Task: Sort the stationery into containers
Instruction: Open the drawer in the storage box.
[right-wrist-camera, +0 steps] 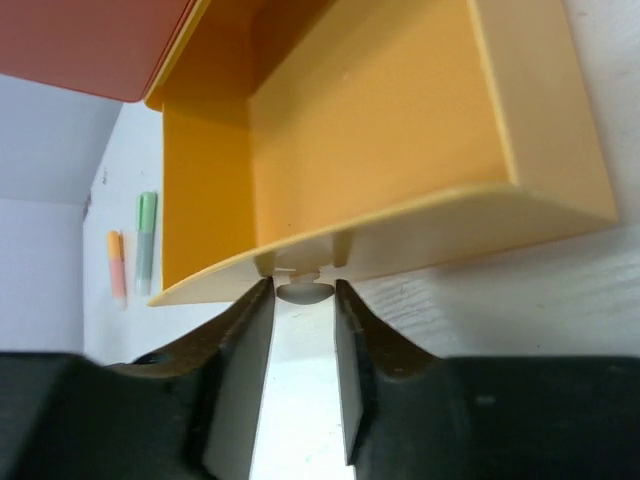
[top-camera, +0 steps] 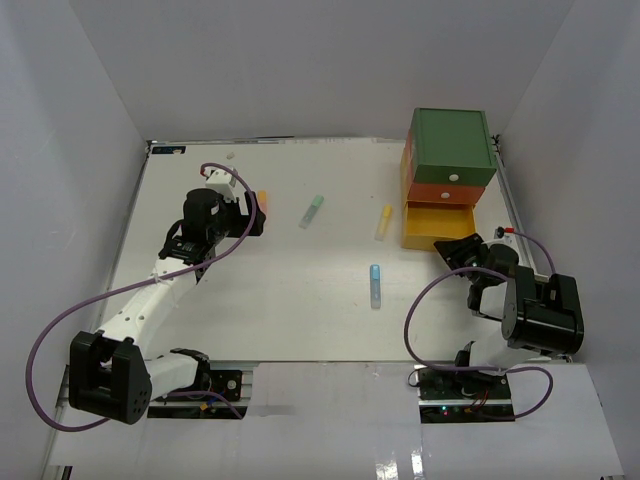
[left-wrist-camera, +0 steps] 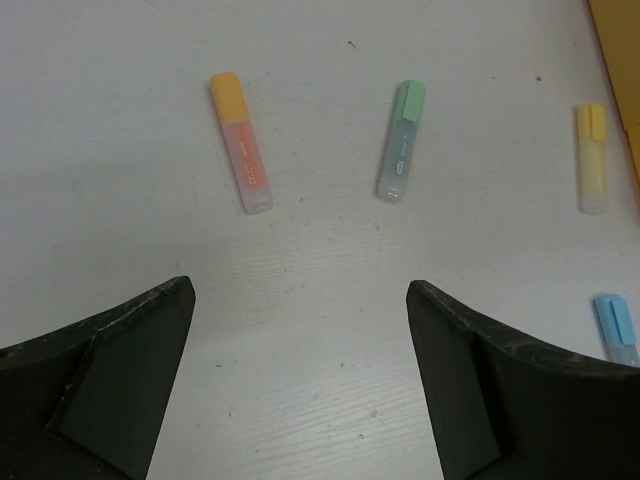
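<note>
Faintly, print runs along the barrels of the orange highlighter (left-wrist-camera: 241, 142) and green highlighter (left-wrist-camera: 401, 141), too small to read. The yellow drawer (right-wrist-camera: 400, 120) stands pulled out beneath the orange-red drawer (top-camera: 430, 193) and green drawer (top-camera: 452, 145), showing only its bare floor and walls. Only the right wrist view shows the right tool (right-wrist-camera: 303, 300) pinching its white knob (right-wrist-camera: 305, 292). The left tool (left-wrist-camera: 300, 300) gapes wide and holds nothing above the table (left-wrist-camera: 120, 150). The yellow highlighter (left-wrist-camera: 592, 158) and blue highlighter (left-wrist-camera: 615, 325) lie to its right.
</note>
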Robot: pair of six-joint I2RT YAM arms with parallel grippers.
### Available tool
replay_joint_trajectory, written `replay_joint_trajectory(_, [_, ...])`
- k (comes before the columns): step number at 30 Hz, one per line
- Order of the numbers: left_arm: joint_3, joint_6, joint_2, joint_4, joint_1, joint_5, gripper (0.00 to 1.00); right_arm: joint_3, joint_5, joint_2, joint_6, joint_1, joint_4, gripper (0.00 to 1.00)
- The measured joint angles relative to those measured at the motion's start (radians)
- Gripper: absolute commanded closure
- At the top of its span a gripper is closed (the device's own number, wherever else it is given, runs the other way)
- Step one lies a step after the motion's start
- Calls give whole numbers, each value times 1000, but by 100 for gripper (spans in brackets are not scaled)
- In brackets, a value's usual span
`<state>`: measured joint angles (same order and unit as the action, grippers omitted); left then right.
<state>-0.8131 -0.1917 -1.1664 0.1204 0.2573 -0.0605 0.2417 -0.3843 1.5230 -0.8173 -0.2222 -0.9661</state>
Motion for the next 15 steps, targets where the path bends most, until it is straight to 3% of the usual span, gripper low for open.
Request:
replay_joint_trajectory(7, [0, 0, 0, 0, 0, -2, 2, 13, 24, -163, 121, 0, 222, 31])
replay_joint_trajectory(15, [0, 0, 1, 0, 0, -7, 2, 116, 132, -400, 320, 39, 594, 28])
